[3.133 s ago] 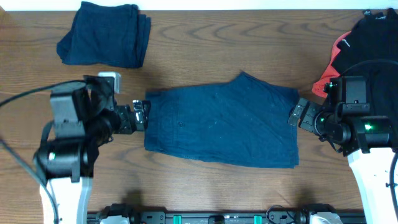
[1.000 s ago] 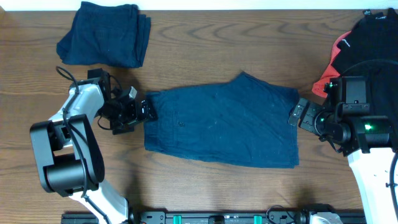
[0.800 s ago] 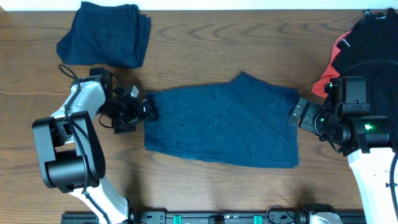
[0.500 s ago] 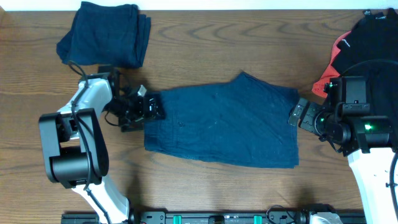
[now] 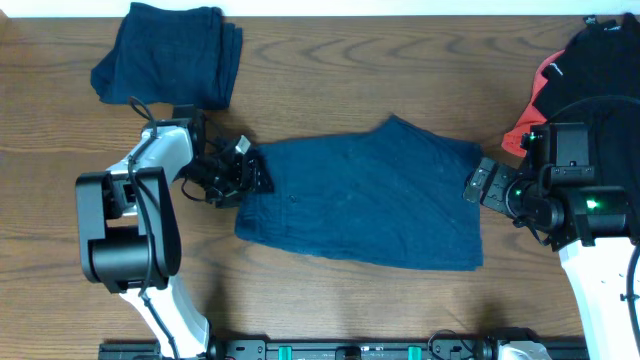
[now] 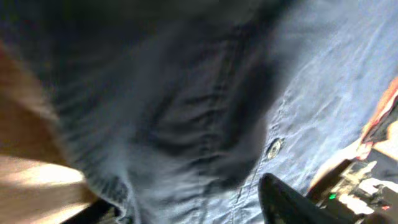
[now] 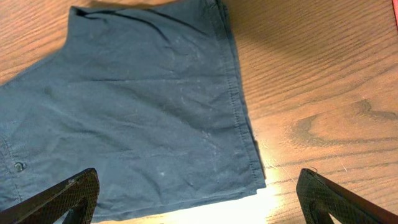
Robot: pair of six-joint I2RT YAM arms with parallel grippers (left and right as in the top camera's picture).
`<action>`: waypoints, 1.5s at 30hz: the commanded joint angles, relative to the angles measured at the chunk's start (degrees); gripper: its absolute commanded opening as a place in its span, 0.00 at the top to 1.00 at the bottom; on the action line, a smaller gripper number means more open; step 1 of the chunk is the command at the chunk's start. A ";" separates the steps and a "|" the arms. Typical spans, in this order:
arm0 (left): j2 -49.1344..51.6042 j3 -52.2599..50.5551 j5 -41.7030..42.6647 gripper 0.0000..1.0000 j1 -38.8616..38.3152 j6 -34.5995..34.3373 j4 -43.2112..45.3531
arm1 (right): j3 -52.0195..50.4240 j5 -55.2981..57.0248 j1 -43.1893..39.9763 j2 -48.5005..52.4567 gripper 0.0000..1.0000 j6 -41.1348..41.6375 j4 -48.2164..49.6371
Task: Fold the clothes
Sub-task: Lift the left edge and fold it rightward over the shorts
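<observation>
Dark blue shorts [image 5: 370, 200] lie spread flat in the middle of the wooden table. My left gripper [image 5: 250, 177] is at their left waistband edge. In the left wrist view the blurred cloth [image 6: 205, 112] with its button [image 6: 272, 148] fills the frame. There the left fingers [image 6: 193, 211] are closing, with the cloth edge between them. My right gripper [image 5: 478, 185] hovers just off the shorts' right edge. In the right wrist view its fingers [image 7: 199, 199] are open and empty, beside the hem [image 7: 137, 106].
A folded dark blue garment [image 5: 170, 55] lies at the back left. A pile of black and red clothes [image 5: 590, 70] sits at the back right, behind my right arm. Bare wood [image 7: 311, 93] shows right of the shorts.
My left arm has swung in from the left and pushed its gripper onto the shorts' waistband. The left edge of the shorts has shifted slightly right. My right arm has not moved.
</observation>
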 commanded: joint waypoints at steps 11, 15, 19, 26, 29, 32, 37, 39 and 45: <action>5.70 -1.97 -8.37 0.94 0.55 1.05 -0.31 | 0.33 0.04 0.26 -0.11 0.01 1.01 -0.09; 5.31 2.60 -10.82 0.94 1.90 -0.68 -7.43 | 0.33 0.04 0.26 -0.11 0.01 1.03 -0.07; 3.65 9.27 -16.22 0.94 2.25 -4.00 -15.63 | 0.33 0.04 0.26 -0.11 0.01 1.01 -0.09; -0.31 21.11 -25.73 0.94 2.03 -8.90 -26.99 | 0.33 0.04 0.26 -0.11 0.01 1.01 -0.09; -2.14 25.66 -28.37 0.94 2.03 -9.46 -31.41 | 0.33 0.04 0.26 -0.11 0.01 1.01 -0.09; -4.48 29.03 -28.41 0.94 2.03 -9.49 -34.93 | 0.33 0.04 0.26 -0.11 0.01 1.01 -0.09; -10.12 30.18 -29.92 0.94 1.95 -12.00 -37.22 | 0.33 0.04 0.26 -0.11 0.01 1.01 -0.09; -12.66 30.18 -29.88 0.94 1.64 -12.02 -38.53 | 0.33 0.04 0.26 -0.11 0.01 1.01 -0.09; -20.59 30.18 -29.88 0.94 -1.73 -12.02 -39.23 | 0.33 0.04 0.26 -0.11 0.01 1.01 -0.09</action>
